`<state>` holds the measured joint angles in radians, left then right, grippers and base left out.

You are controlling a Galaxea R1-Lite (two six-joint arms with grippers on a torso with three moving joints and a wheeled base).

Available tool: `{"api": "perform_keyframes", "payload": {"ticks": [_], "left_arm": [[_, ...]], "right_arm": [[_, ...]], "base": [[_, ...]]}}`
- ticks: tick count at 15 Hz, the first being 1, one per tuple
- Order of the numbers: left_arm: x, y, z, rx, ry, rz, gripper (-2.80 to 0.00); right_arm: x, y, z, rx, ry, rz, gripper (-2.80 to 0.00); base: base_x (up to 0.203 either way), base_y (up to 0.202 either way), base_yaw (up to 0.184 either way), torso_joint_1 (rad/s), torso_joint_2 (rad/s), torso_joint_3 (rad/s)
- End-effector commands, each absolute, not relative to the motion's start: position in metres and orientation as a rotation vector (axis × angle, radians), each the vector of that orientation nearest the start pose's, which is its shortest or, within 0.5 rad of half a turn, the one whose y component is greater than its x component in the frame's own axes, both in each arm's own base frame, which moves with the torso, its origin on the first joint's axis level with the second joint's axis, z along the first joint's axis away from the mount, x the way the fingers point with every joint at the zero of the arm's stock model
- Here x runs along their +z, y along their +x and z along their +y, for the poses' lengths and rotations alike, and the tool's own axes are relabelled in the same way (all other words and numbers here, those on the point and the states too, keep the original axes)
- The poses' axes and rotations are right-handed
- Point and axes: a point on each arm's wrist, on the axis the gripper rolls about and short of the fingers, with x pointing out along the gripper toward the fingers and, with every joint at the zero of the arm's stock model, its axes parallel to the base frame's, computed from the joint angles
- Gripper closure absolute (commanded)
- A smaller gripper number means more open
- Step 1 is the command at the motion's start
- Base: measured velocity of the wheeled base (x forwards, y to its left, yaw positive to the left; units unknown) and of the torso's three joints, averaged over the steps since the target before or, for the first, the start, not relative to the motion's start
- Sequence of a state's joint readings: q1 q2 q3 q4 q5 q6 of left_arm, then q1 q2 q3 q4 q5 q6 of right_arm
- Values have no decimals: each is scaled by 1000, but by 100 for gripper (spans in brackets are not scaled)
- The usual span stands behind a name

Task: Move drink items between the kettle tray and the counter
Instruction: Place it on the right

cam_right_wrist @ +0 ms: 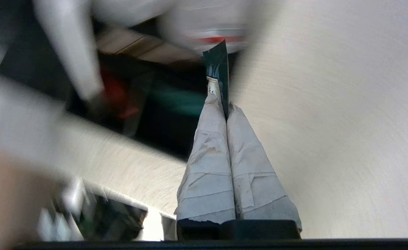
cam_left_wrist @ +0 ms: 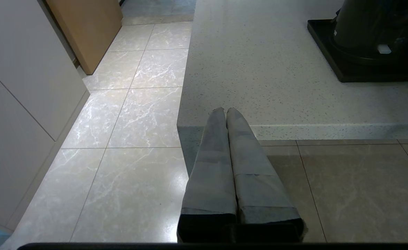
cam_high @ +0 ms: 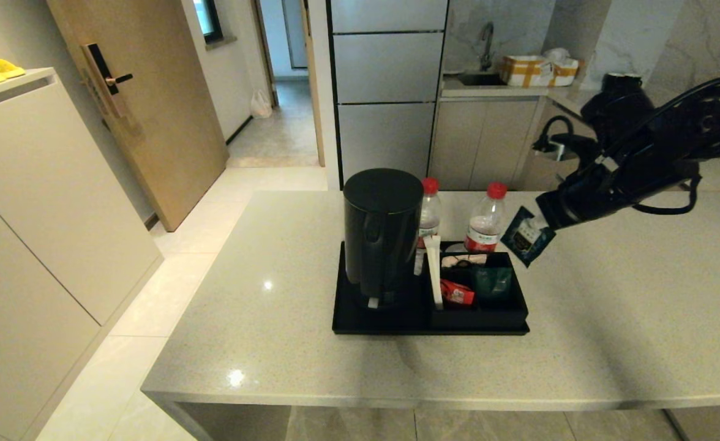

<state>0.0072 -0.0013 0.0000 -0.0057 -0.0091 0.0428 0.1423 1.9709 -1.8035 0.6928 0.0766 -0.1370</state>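
Note:
My right gripper (cam_high: 542, 224) is shut on a dark green sachet (cam_high: 527, 236), held in the air just right of the tray's far right corner; the sachet (cam_right_wrist: 218, 71) sticks out past the gripper (cam_right_wrist: 226, 104). The black kettle tray (cam_high: 351, 321) lies mid-counter (cam_high: 262, 306). The tall black kettle (cam_high: 381, 236) stands on its left half. The raised sachet box (cam_high: 507, 318) fills the right half. Two red-capped water bottles (cam_high: 428, 211) (cam_high: 485, 220) stand behind. My left gripper (cam_left_wrist: 225, 111) is shut and empty, parked below the counter's near left corner (cam_left_wrist: 259, 86).
In the box lie a red sachet (cam_high: 457, 293), another green one (cam_high: 493, 278) and a white stick packet (cam_high: 435, 269). Beyond the counter are grey cabinets (cam_high: 384, 92) and a farther worktop with a sink (cam_high: 479, 78). Tiled floor (cam_left_wrist: 120, 139) lies to the left.

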Motion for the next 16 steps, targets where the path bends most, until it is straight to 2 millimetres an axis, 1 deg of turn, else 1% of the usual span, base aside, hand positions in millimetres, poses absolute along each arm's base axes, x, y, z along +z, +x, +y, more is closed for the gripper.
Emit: {"api": "perform_keyframes", "payload": {"ticks": [1, 3, 4, 5, 6, 8, 10, 12, 13, 14, 16], "left_arm": [[76, -23, 0, -1, 43, -6, 0], [76, -23, 0, -1, 43, -6, 0], [76, -23, 0, -1, 43, -7, 0], [76, -23, 0, -1, 43, -6, 0], [76, -23, 0, -1, 43, -6, 0], [76, -23, 0, -1, 43, -6, 0], [76, -23, 0, -1, 43, -6, 0], [76, -23, 0, -1, 43, -6, 0], [76, -23, 0, -1, 43, -6, 0], [76, -23, 0, -1, 43, -8, 0], [76, -23, 0, -1, 43, -6, 0]], "right_arm": [[261, 356, 26, 11, -38, 816, 0], [254, 354, -1, -162, -18, 858, 0], [246, 351, -14, -220, -18, 899, 0], [238, 347, -21, -248, -15, 936, 0], [233, 344, -24, -259, -15, 957, 0], [213, 334, -25, -260, -25, 1040, 0], [192, 332, -25, -265, -29, 1091, 0], [182, 336, -23, -260, -33, 1088, 0], [172, 342, -18, -245, -41, 1081, 0], [166, 347, -14, -233, -47, 1077, 0], [163, 353, -2, -205, -63, 1063, 0]], "base": [[0, 0, 0, 0, 0, 0], [0, 0, 0, 0, 0, 0], [0, 0, 0, 0, 0, 0], [0, 0, 0, 0, 0, 0], [0, 0, 0, 0, 0, 0], [0, 0, 0, 0, 0, 0], [0, 0, 0, 0, 0, 0], [0, 0, 0, 0, 0, 0], [0, 0, 0, 0, 0, 0], [0, 0, 0, 0, 0, 0], [0, 0, 0, 0, 0, 0]]}}
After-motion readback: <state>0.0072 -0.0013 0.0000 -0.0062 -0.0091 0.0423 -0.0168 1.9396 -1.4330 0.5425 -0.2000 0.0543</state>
